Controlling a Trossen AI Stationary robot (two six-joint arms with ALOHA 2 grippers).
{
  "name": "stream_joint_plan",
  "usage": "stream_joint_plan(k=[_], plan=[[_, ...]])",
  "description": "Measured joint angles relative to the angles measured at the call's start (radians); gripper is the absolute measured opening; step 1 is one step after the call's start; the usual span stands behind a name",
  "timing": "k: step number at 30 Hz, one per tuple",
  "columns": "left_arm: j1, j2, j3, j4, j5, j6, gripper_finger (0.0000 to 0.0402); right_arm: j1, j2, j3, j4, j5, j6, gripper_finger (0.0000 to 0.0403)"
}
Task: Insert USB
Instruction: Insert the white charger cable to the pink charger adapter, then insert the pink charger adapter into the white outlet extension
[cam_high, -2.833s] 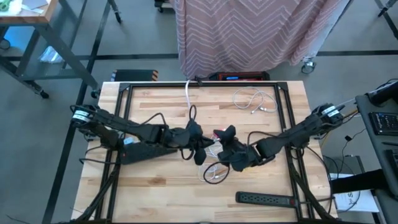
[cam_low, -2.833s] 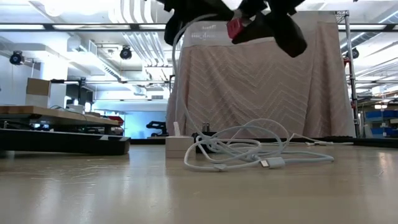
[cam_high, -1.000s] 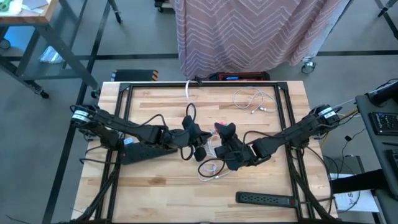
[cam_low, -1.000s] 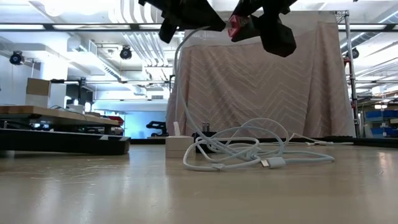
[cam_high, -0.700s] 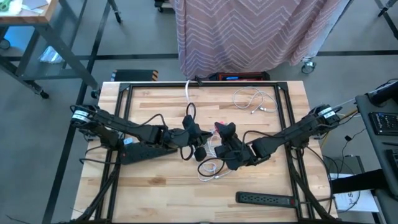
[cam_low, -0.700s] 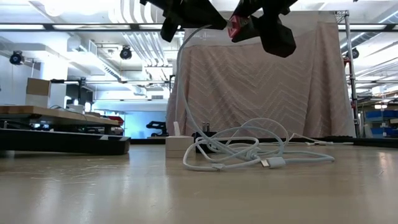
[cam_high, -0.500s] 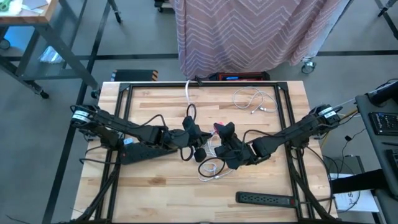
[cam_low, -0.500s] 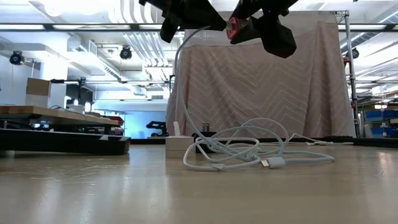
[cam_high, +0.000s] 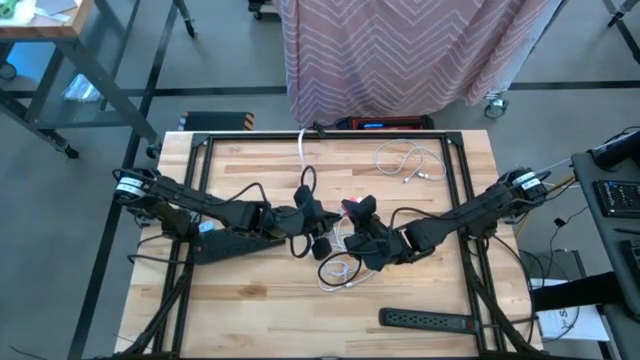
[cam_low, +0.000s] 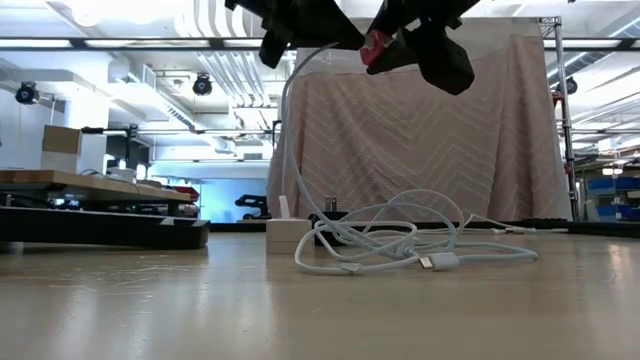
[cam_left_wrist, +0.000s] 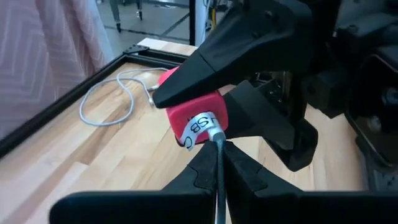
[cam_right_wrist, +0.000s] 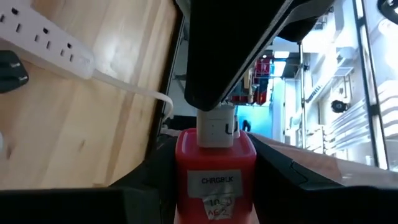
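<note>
**Spotter:** What has changed in the last second or so?

**Operator:** Very little, and that's the point. I've got both arms raised over the middle of the table (cam_high: 240, 310), and they've barely shifted. My right gripper (cam_right_wrist: 214, 177) still clamps the red charger block (cam_left_wrist: 194, 118) across its sides, jaws partway closed on it. My left gripper (cam_left_wrist: 217, 168) stays pinched tight on the white USB cable (cam_low: 290, 130), just behind its metal plug (cam_left_wrist: 214, 132).

**Spotter:** Is the plug in?

**Operator:** From the left wrist view the plug tip is touching the labelled face of the block. In the right wrist view the white plug body (cam_right_wrist: 216, 126) sits square on the block's end. I can't tell how deep it has gone. My read is I'm at the seating stage, since the two grippers have crept slightly closer together.

**Spotter:** Where's the rest of the cable?

**Operator:** It hangs from the left gripper down to a loose coil (cam_low: 385, 245) on the wood, roughly six o'clock from the grippers in the high view. A second cable (cam_high: 405, 163) lies at one o'clock, and a black power strip (cam_high: 430, 321) at five o'clock.

**Spotter:** Next?

**Operator:** Probably opening my left gripper to let go of the cable, then backing away.
</note>
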Motion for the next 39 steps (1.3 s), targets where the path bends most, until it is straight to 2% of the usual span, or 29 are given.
stream_joint_plan(k=[4, 9, 15, 17, 20, 23, 27, 32, 39], plan=[[-0.009, -0.009, 0.0, -0.016, 0.014, 0.073, 0.0015, 0.001, -0.006, 0.0, -0.014, -0.019, 0.118, 0.0134], [-0.046, -0.059, 0.003, -0.082, -0.004, 0.126, 0.0042, 0.001, -0.042, -0.004, -0.082, -0.143, 0.372, 0.0134], [-0.117, -0.156, -0.05, -0.106, -0.03, 0.143, 0.0082, -0.01, -0.071, -0.018, -0.085, -0.272, 0.532, 0.0134], [-0.14, -0.205, -0.08, -0.112, -0.031, 0.14, 0.0095, -0.029, -0.067, -0.018, -0.066, -0.357, 0.58, 0.0134], [-0.177, -0.288, -0.124, -0.103, -0.032, 0.142, 0.011, -0.062, -0.044, -0.033, 0.014, -0.492, 0.637, 0.0134], [-0.209, -0.359, -0.161, -0.107, -0.032, 0.153, 0.0118, -0.092, -0.016, -0.069, 0.16, -0.58, 0.642, 0.0134], [-0.252, -0.444, -0.2, -0.063, -0.032, 0.252, 0.0115, -0.142, 0.024, -0.108, 0.367, -0.684, 0.656, 0.0134], [-0.277, -0.51, -0.223, -0.053, -0.028, 0.348, 0.01, -0.207, 0.121, -0.112, 0.56, -0.88, 0.703, 0.0134], [-0.279, -0.542, -0.224, -0.062, -0.029, 0.433, 0.0075, -0.272, 0.3, -0.113, 0.826, -0.993, 0.763, 0.0134]])
